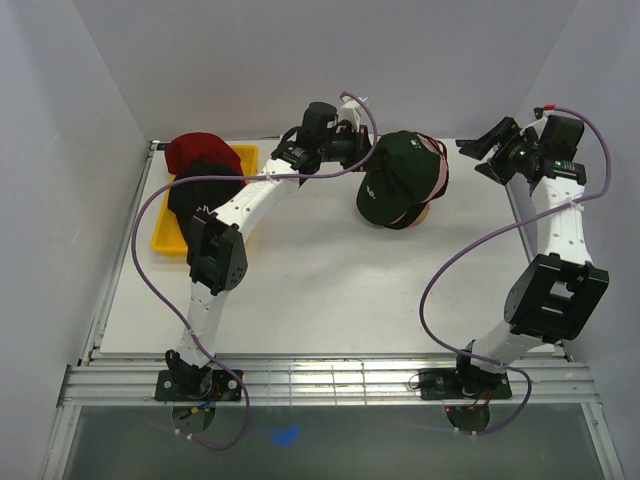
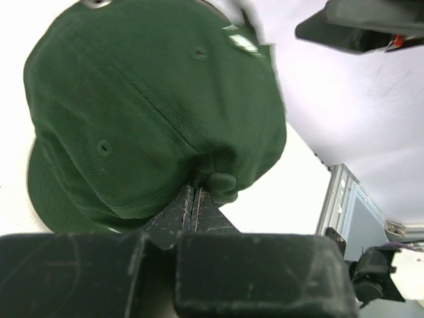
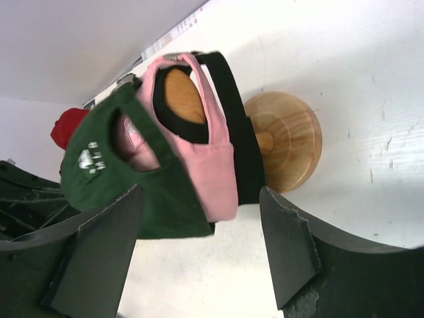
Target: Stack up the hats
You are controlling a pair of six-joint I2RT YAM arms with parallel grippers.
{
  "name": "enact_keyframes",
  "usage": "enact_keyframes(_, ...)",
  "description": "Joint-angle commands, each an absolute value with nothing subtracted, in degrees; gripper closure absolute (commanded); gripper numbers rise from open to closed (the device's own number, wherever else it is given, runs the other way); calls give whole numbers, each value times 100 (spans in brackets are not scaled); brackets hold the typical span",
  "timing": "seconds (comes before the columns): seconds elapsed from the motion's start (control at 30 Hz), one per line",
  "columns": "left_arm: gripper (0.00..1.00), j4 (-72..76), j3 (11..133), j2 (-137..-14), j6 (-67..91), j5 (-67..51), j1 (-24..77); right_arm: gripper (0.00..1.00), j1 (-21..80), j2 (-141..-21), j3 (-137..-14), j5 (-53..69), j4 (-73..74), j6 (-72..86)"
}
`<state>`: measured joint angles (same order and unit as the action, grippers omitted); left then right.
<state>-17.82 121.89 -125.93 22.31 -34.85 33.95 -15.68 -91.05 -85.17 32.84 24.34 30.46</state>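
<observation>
Dark green fabric cap [image 2: 152, 112], soft and light, crown clamped in left gripper [image 2: 193, 195]; stiffer brim likely the surer hold. Right gripper [image 3: 199, 192] spread apart.

**A:** so where were the hats when you looked?

**B:** three were already piled up. The dark green cap [image 1: 395, 180] with a little white logo sat tilted on top of the pale pink cap [image 3: 199, 146] and a black one, and all three hung on the wooden stand [image 3: 291, 146] toward the far right of the table. Only a sliver of pink peeked out on the right edge.

**A:** and the fourth?

**B:** the red cap [image 1: 200, 153] was well apart from them, over at the far left, crown up at the back end of the yellow tray [image 1: 165, 240]. Something black lay under it, couldn't tell what.
</observation>
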Motion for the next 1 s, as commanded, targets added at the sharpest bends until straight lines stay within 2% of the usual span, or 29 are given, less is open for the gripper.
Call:
enact_keyframes(0.0,100,-1723,12392,-12542,2197,-3218,3463,25,-1424,-9281,-9157,3138,2566,2760)
enact_keyframes(0.23,100,-1600,12515,-12463,2118,-2883,3603,25,-1073,-9711,-9772,2804,2733,2497)
enact_keyframes(0.53,100,-1608,12735,-12612,2136,-3155,3647,26,-668,-10273,-10555,2277,3278,2048)
enact_keyframes(0.7,100,-1661,12779,-12779,2144,-3278,3647,30,-650,-10485,-10731,2083,3393,1960)
enact_keyframes(0.87,100,-1722,12814,-12929,2162,-3331,3647,44,-598,-10661,-10775,1995,3401,1907)
enact_keyframes(0.97,100,-1758,12762,-12937,2127,-3322,3647,46,-563,-10714,-10819,1969,3366,1916)
